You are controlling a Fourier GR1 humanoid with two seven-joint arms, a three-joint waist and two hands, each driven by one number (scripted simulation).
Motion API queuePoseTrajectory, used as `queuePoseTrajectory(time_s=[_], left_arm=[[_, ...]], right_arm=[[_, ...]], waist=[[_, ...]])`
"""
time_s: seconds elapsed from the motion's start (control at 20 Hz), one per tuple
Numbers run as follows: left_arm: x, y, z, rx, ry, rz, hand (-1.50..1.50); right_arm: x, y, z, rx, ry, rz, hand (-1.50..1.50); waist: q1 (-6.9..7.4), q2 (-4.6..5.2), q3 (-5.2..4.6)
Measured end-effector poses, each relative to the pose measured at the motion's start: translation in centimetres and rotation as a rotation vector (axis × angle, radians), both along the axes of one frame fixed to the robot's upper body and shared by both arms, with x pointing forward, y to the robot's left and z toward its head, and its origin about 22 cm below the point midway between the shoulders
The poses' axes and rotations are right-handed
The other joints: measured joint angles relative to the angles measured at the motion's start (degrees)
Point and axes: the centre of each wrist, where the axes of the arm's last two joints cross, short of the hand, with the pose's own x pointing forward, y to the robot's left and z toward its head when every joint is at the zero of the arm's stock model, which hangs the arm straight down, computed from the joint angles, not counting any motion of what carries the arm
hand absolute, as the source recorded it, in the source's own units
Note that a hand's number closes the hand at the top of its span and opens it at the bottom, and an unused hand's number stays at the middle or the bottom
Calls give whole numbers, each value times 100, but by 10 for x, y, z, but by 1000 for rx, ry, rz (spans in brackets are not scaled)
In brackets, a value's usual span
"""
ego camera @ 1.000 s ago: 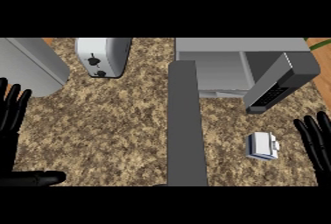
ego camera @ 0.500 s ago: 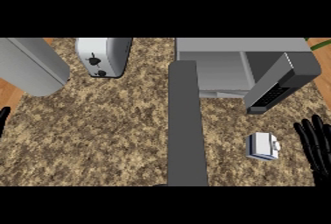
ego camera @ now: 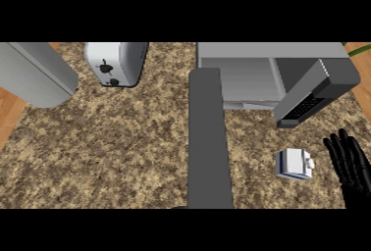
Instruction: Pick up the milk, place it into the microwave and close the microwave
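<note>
Right robot hand (ego camera: pixel 351 166): at the view's lower right, fingers straight and spread, holding nothing; just right of the milk, apart from it. Left robot hand: not in view.

Milk carton (ego camera: pixel 293 163): small, white with a bluish side, standing on the speckled table (ego camera: pixel 116 147) in front of the microwave's control panel. Judged light, with stiff but crushable card walls and smooth, somewhat slippery faces; liable to tip if nudged high. Best taken across the two flat side walls at mid-height, thumb on one, fingers opposite, clear of the folded top.

Grey upright bar (ego camera: pixel 208 142): left of the carton.

Microwave (ego camera: pixel 246 73): beyond, cavity exposed; door (ego camera: pixel 313 93) swung out on the left (the grey upright bar).

Toaster (ego camera: pixel 116 62): far left.
</note>
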Motion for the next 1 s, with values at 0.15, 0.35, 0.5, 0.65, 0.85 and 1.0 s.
queuePoseTrajectory(time_s=[0.15,0.35,0.5,0.65,0.85,1.0], left_arm=[[-3,2,5,1,-5,-1,-150],[-8,12,4,8,-5,-2,-150],[-8,11,6,4,-1,-5,-150],[-16,14,8,4,-5,-2,-150],[-17,17,13,3,-5,-4,-150],[-16,20,11,6,-8,2,-150]], right_arm=[[11,-4,-19,3,24,-25,-150],[15,-11,-49,3,49,-77,-150],[24,-23,-68,-2,62,-110,-150],[17,-34,-87,-10,79,-135,-150],[16,-57,-103,-11,95,-146,-150],[20,-62,-120,-12,104,-141,-150]], waist=[[8,1,0],[13,3,0],[13,5,2],[14,3,1],[11,3,0],[11,4,0]])
